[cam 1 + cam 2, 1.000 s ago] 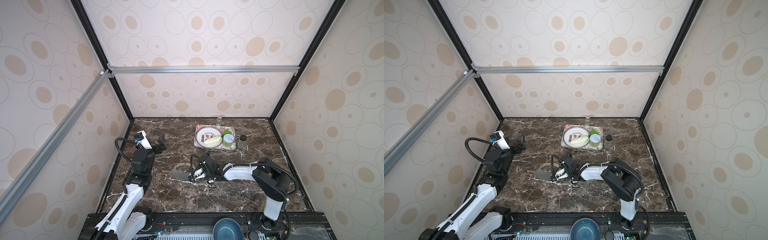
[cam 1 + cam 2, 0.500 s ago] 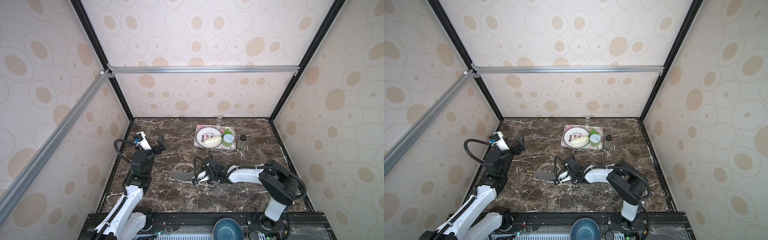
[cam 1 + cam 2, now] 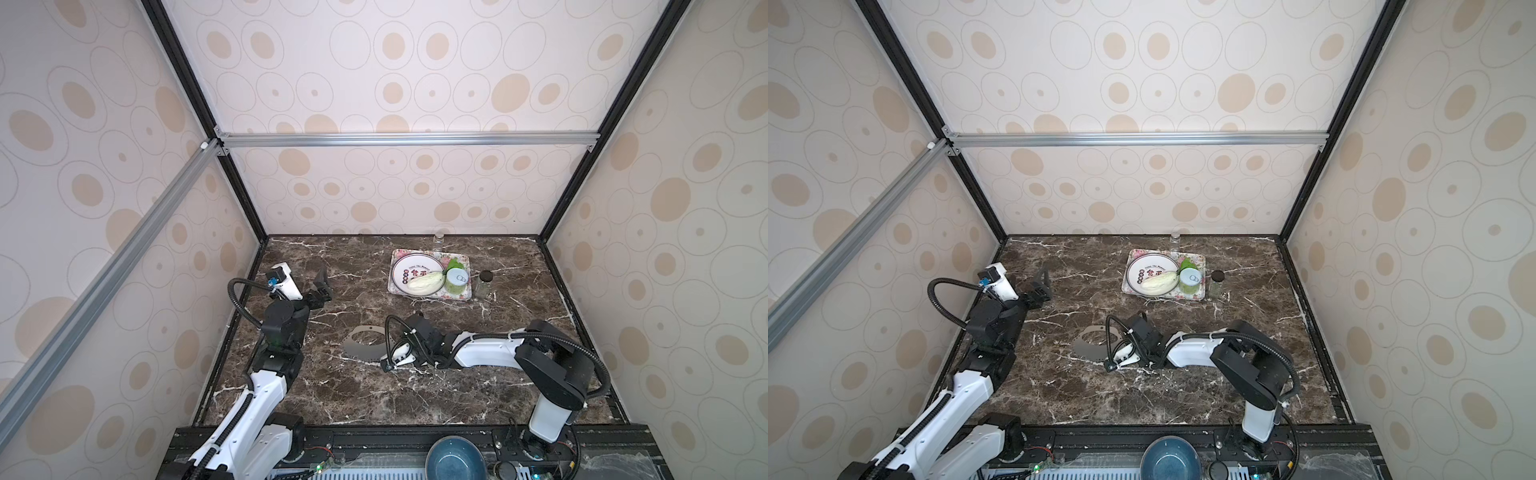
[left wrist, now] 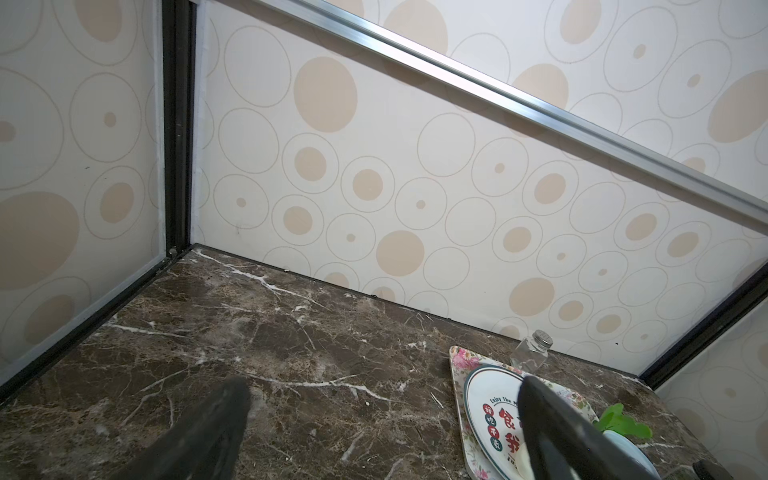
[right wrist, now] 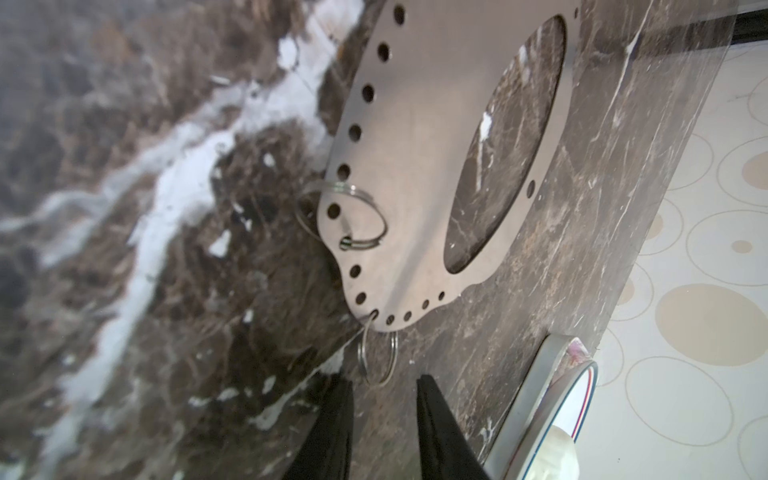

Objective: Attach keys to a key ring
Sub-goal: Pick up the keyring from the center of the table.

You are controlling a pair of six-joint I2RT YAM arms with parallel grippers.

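The key ring [image 5: 419, 137] is a flat grey crescent plate lying on the marble; both top views show it mid-table [image 3: 365, 348] [image 3: 1089, 348]. Two thin wire loops hang in its rim holes, one [image 5: 388, 361] at the plate's end and one at the corner close by. No keys show in any view. My right gripper [image 5: 384, 390] sits low just short of the end loop, fingers a little apart with nothing between them. My left gripper [image 4: 382, 386] is wide open and empty, held above the table's left rear [image 3: 320, 286], far from the plate.
A floral tray [image 3: 465, 296] at the back holds a white plate, a pale vegetable and a green cup. A black-lidded jar [image 3: 484, 283] stands beside it, a small glass bottle [image 3: 439, 237] by the back wall. A blue bowl [image 3: 455, 459] sits on the front rail.
The right arm's elbow has shifted slightly while its gripper stays at the plate's near end. The left arm has not visibly moved.
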